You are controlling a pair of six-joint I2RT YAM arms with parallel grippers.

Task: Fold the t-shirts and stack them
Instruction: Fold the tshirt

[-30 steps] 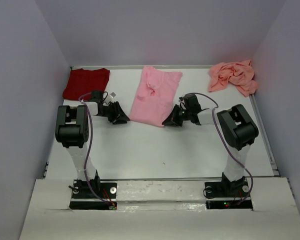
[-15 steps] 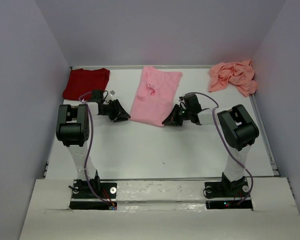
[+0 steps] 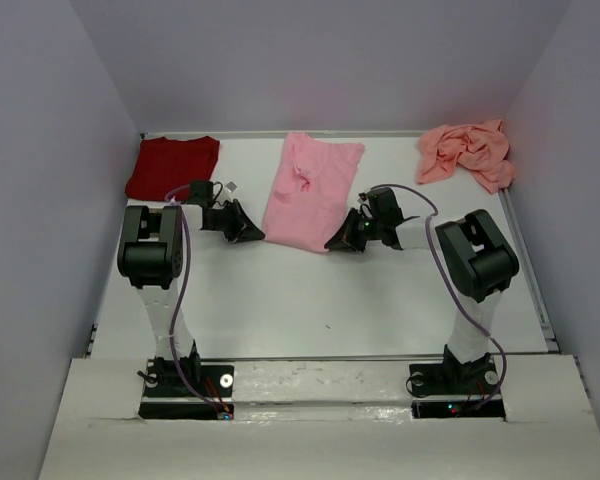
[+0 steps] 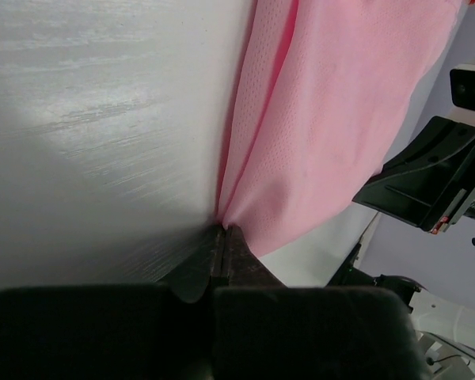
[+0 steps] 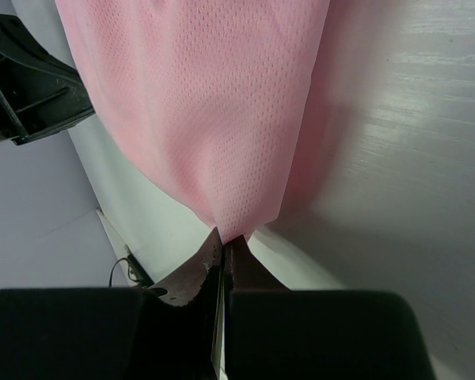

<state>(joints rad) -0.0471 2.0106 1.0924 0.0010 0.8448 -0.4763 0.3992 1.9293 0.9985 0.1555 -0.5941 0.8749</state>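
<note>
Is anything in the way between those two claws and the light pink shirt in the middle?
Nothing visible. The left end effector is shut on the near left corner of the light pink t-shirt, the right end effector on its near right corner.

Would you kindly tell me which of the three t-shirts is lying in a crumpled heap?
The salmon-pink t-shirt in the far right corner; the dark red t-shirt and the light pink t-shirt both lie flat.

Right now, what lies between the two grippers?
The light pink t-shirt: its near edge spans from left gripper to right gripper, clearest in the top view.
</note>
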